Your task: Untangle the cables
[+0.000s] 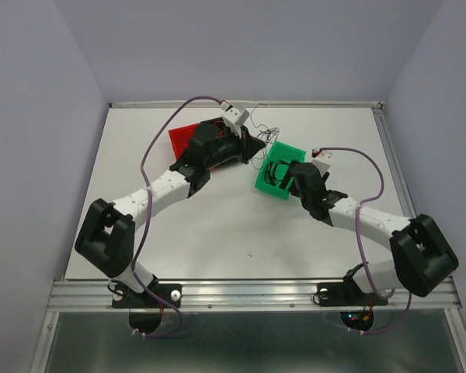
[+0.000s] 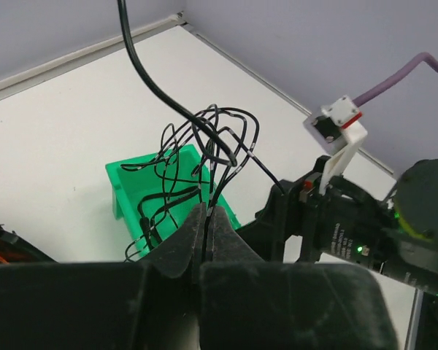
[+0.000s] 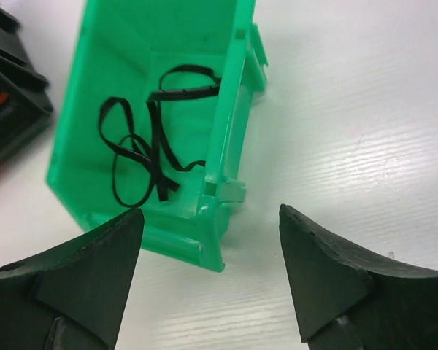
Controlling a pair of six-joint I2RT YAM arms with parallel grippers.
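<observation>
Above the green bin [image 3: 230, 109], the left tool [image 2: 206, 222] is pinched fully closed on the black cables [image 2: 208, 146]. They rise from the bin floor to its fingertips in a loose snarl of loops. The right tool [image 3: 208, 270] stands with its jaws wide apart and holds nothing. It hovers low over a corner of the same bin, one finger above the interior and the other above the bench [image 1: 217, 233]. More black loops lie flat on the bin floor beneath it. The black bin [image 1: 185, 138] sits under the left arm, just beside the green one.

The step in hand appears to be drawing the black strands apart while their lower ends rest in the bin.

1. Centre the right tool over a single loop on the bin floor, clear of the wall, before closing. A finger landing on the rim would likely tip the light bin.
2. Grip low, well apart from the left tool's pinch, so that the snarl lies between the two holds.
3. Separate the holds slowly. If the bin begins to lift, a strand is probably snagged: slacken and re-grip.
4. Watch the thicker black lead [image 2: 142, 73] crossing the snarl. Whether it is caught in the loops cannot be told.
</observation>
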